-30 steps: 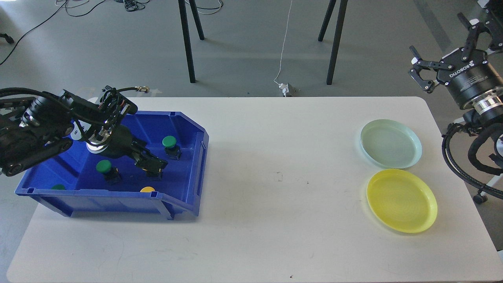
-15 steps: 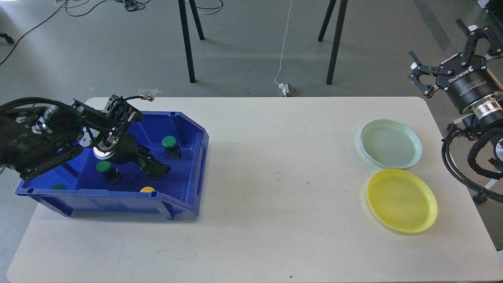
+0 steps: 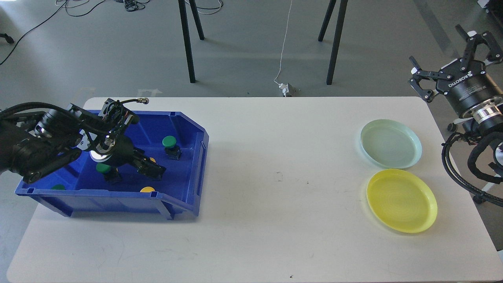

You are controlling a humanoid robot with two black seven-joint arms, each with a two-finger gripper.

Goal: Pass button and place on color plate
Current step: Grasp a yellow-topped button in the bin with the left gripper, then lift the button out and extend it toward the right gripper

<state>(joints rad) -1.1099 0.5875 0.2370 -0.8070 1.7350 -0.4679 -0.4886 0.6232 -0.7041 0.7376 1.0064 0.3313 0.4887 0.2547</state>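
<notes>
A blue bin [image 3: 188, 129] at the table's left holds several push buttons: a green one [image 3: 169, 141] at the back right, a green one [image 3: 103, 168] partly under my left arm, a green cap [image 3: 58, 187] and a yellow cap [image 3: 147, 189] half hidden behind the front rim. My left gripper [image 3: 152, 169] is down inside the bin, its dark fingers beside a yellow button [image 3: 151, 160]; the fingers cannot be told apart. My right gripper [image 3: 444, 55] is open and empty, raised beyond the table's far right corner. A pale green plate [image 3: 391, 143] and a yellow plate [image 3: 401, 199] lie at the right.
The white table [image 3: 275, 204] has a rounded front edge and bare surface between bin and plates. Black stand legs [image 3: 188, 43] and cables are on the floor behind the table.
My left arm shifted slightly within the bin, and the gripper drew back a little toward the left; a yellow cap now shows beside the fingers. My right gripper wavered slightly in place.
</notes>
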